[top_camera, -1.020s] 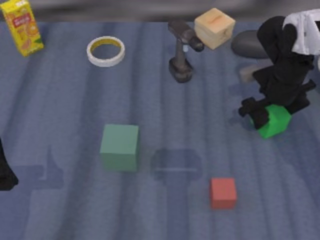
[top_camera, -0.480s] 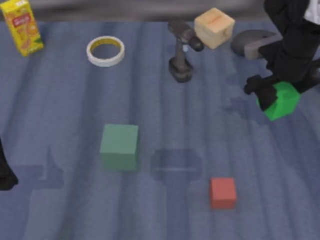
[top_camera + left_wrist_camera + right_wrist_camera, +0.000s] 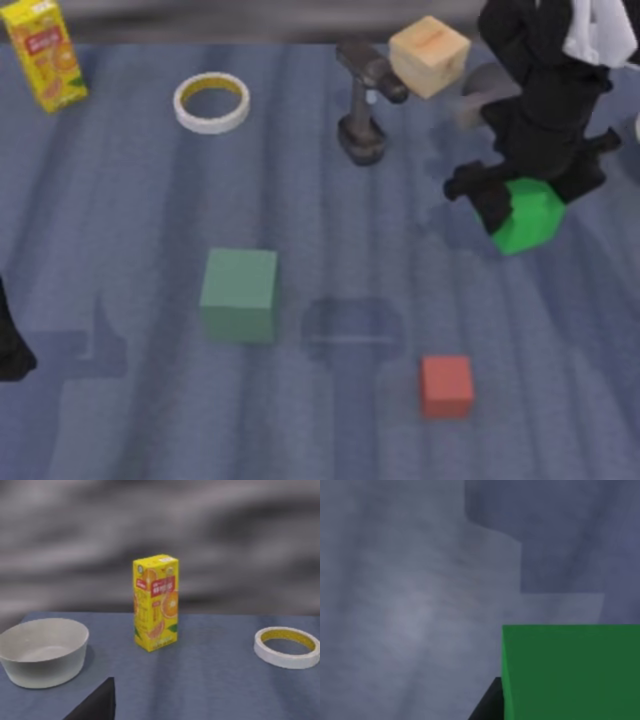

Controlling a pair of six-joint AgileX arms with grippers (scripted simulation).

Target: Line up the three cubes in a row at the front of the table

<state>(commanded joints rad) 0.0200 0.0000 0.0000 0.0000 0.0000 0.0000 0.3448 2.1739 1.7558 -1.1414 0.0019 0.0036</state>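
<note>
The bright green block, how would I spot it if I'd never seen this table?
Look to the right side of the blue-grey table, where the black right gripper hangs. The bright green cube sits clamped in its fingers. It is far more vivid than the larger pale teal cube and bigger than the small red cube nearer the front.

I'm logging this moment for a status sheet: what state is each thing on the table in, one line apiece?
Bright green cube: held in the right gripper, off the table.
Teal-green cube: resting flat, untouched.
Red cube: resting flat near the front.
Wooden cube: resting at the back.
Juice carton: upright.
Tape roll: lying flat.
Bowl: upright, empty.
Left arm: parked at the left edge.
</note>
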